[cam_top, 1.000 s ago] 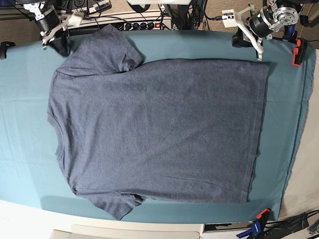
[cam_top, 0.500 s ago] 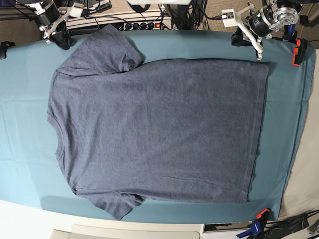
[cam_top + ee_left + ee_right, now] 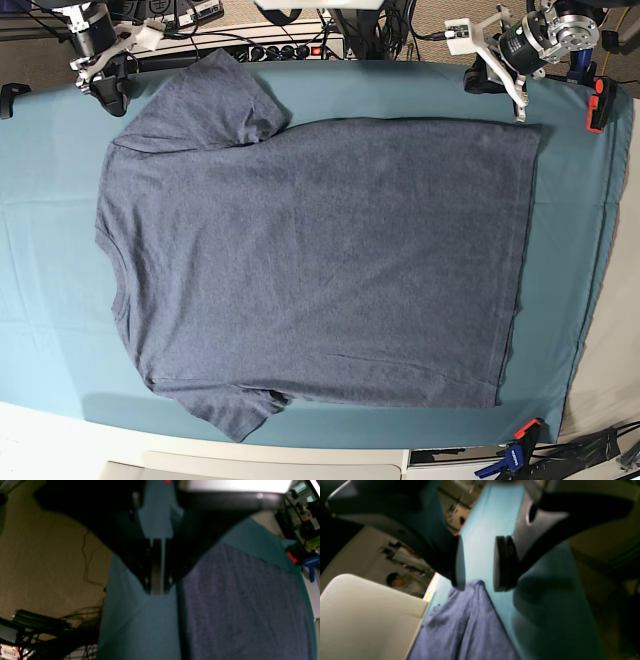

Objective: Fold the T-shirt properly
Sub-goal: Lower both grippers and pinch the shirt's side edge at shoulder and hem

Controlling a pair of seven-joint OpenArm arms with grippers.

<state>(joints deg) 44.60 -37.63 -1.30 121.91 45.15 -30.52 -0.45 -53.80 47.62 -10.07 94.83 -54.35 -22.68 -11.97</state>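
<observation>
T-shirt (image 3: 310, 265) lies spread flat on the teal cloth (image 3: 50, 300) covering the tabletop, plain side up, with its neck toward the left of the base view and its hem toward the right. One sleeve points to the far edge near the right pincer, the other to the near edge, and a few soft creases run across the body. The right pincer (image 3: 476, 563) hangs just above the far sleeve (the wrist view shows the sleeve's tip directly under it), its two pads parted with bare cloth showing between them, gripping nothing. In the base view that pincer (image 3: 105, 85) sits at the far left corner, just beyond the sleeve. The left pincer (image 3: 157, 586) is closed, pads together with nothing between them, poised over bare cloth just beside the shirt's far hem corner; in the base view it (image 3: 520, 100) stands at the far right, right at that corner. A red and black clamp (image 3: 598, 105) grips the cloth's far right edge, and a blue one (image 3: 515, 455) sits at the near right.
</observation>
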